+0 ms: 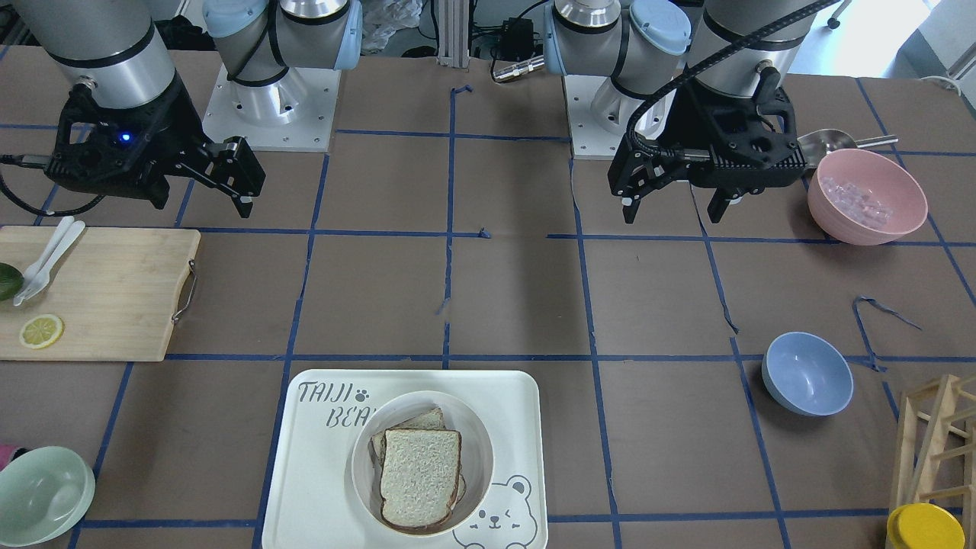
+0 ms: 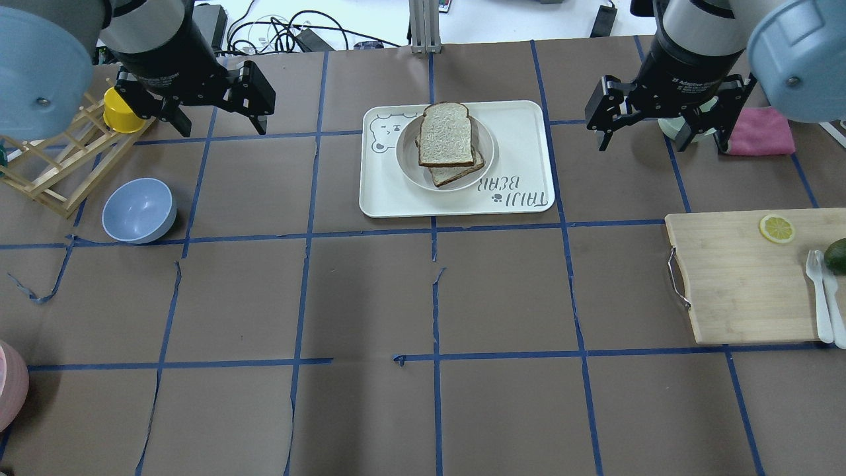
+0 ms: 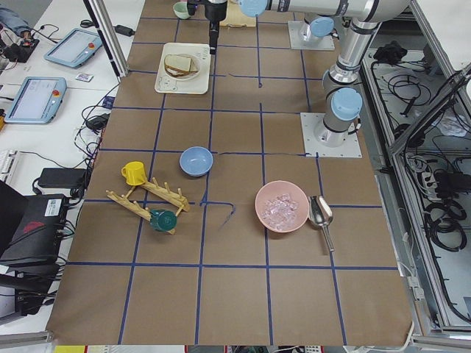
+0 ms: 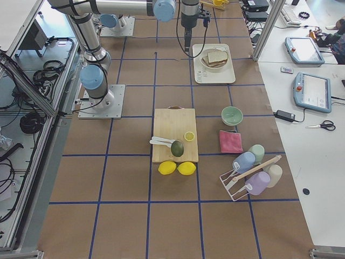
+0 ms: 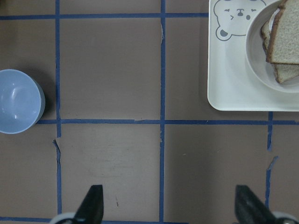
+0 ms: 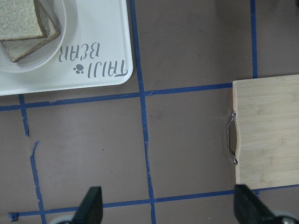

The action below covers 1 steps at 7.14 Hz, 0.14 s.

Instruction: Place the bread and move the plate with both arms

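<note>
The bread (image 2: 447,134) is lying on top of a second slice (image 2: 457,174) inside the plate (image 2: 404,151), which is sitting on the bear tray (image 2: 519,139). In the overhead view, the left gripper (image 2: 220,124) is hanging at the tray's 9 o'clock and the right gripper (image 2: 662,142) at its 3 o'clock, both well apart from it. Both are holding their jaws spread wide, gripping nothing.

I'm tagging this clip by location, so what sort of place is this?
Most likely a robotics lab staging kitchen tasks, not a real kitchen: silver-grey jointed robot arms, left and right, over a brown-papered table gridded with blue tape, and a blue-edged control tablet beside it.
</note>
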{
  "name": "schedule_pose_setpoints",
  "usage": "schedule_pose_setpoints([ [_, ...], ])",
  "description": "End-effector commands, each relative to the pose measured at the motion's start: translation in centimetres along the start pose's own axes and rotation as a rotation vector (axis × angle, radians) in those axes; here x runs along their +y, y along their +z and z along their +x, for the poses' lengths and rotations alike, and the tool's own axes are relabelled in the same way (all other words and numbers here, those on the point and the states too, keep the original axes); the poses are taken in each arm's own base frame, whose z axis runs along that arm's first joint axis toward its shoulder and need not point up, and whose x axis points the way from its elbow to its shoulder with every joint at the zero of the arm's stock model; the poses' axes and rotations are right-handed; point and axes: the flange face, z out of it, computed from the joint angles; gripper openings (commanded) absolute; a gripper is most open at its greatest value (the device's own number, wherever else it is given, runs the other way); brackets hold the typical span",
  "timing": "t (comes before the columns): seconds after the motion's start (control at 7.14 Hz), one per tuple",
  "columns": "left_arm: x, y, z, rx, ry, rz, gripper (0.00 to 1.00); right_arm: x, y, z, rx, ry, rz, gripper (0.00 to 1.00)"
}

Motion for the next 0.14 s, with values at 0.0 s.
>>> schedule_pose_setpoints([
  [0.0, -0.02, 0.05, -0.14, -0.002, 0.000, -0.002, 1.00, -0.01, -0.01, 0.01, 0.001, 0.000, 0.001, 1.00],
])
